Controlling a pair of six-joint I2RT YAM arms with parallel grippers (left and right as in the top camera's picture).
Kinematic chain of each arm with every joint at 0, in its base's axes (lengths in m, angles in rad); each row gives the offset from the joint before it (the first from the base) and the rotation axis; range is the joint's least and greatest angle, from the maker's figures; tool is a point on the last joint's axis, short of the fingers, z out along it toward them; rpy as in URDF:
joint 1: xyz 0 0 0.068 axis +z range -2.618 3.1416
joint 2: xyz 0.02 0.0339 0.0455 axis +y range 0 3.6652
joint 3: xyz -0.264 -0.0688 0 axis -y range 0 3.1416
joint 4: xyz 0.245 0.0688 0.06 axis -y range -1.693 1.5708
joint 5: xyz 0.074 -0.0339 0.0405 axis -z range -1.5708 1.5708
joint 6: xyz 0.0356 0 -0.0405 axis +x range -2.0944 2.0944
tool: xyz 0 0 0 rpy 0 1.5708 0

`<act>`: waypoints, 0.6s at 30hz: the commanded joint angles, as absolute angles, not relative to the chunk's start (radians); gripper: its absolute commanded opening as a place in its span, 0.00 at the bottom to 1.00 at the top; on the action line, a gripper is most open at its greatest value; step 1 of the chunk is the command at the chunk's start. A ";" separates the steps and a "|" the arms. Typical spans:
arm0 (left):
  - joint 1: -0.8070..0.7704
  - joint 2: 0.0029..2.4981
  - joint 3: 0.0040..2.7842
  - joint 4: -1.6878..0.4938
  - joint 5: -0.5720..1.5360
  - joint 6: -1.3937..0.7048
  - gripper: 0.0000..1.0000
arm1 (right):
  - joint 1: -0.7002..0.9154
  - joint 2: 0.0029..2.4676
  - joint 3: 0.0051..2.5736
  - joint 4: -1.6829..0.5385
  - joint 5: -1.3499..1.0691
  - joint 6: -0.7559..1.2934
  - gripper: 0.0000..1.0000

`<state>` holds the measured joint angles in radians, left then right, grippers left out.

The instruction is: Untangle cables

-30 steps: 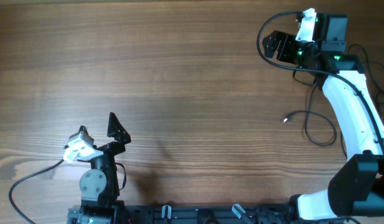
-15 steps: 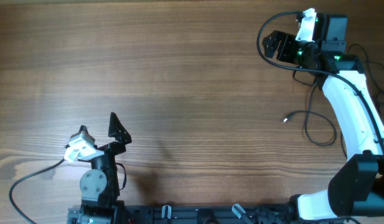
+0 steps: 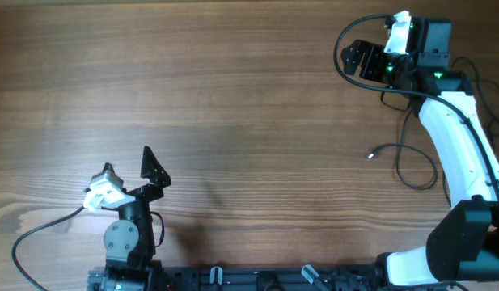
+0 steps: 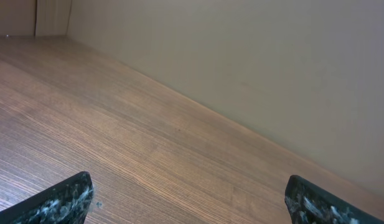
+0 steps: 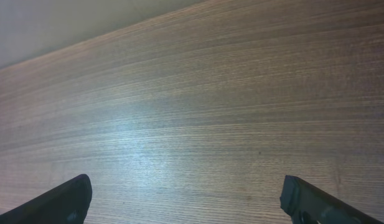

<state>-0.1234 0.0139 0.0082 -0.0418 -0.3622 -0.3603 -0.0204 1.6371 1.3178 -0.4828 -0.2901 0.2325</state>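
Overhead only: cables (image 3: 374, 154) near right arm (image 3: 453, 133) (wrist views, just tabletop (image 4: 117, 124)); left hand (image 4: 188, 199), right hand (image 5: 187, 196) apart.

Thin black cables (image 3: 377, 151) cross a warm brown, straight-grained desk (image 3: 249, 121); the right arm (image 3: 455, 137) is white, black-jointed.

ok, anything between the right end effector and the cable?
Nothing visible. Only bare table lies between the open right end effector and the cable, which lies loose on the wood.
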 commanded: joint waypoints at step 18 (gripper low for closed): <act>-0.128 0.005 0.006 -0.046 -0.368 -0.345 1.00 | 0.003 1.580 1.317 -0.347 -0.100 0.210 1.00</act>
<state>-0.1234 0.0139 0.0082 -0.0418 -0.3622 -0.3603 -0.0174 1.6356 1.3174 -0.3649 -0.2043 0.2287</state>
